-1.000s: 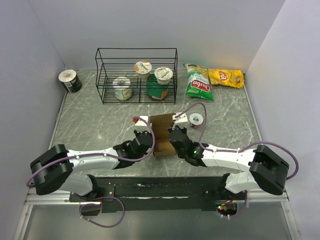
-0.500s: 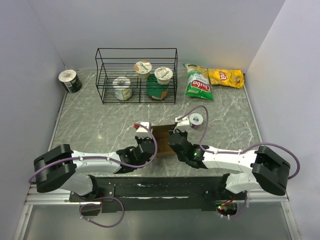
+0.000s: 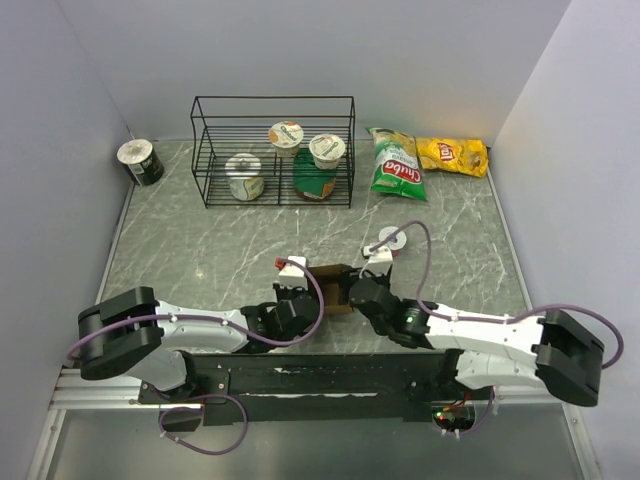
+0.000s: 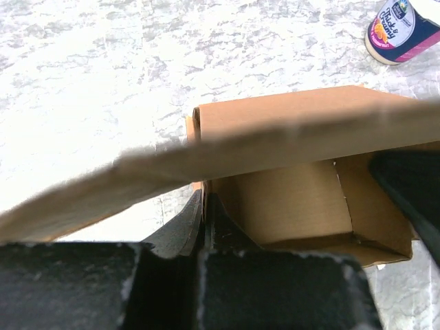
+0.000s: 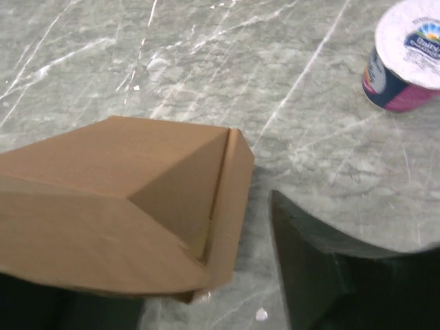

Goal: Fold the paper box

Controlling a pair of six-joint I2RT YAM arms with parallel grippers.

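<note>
The paper box [image 3: 335, 287] is plain brown cardboard, partly folded, near the table's front edge between both arms. In the left wrist view its open inside [image 4: 295, 206] shows, and a blurred flap [image 4: 275, 144] crosses in front. My left gripper [image 4: 201, 206] is shut on the box's left wall, at the box's left side [image 3: 300, 298]. My right gripper [image 3: 362, 292] stands open at the box's right side. One of its fingers [image 5: 309, 261] is apart from the box corner [image 5: 227, 206], and the other is hidden under the cardboard.
A yogurt cup [image 3: 390, 240] [image 5: 409, 55] [image 4: 402, 24] lies just beyond the right gripper. At the back stand a black wire rack [image 3: 272, 150] holding cups, a green bag [image 3: 397, 165] and a yellow bag [image 3: 452, 155]. A can [image 3: 140, 160] sits far left.
Both arms have drawn the box toward the near edge of the table. The right gripper has opened and let go of the box; the left has stayed shut on it.
</note>
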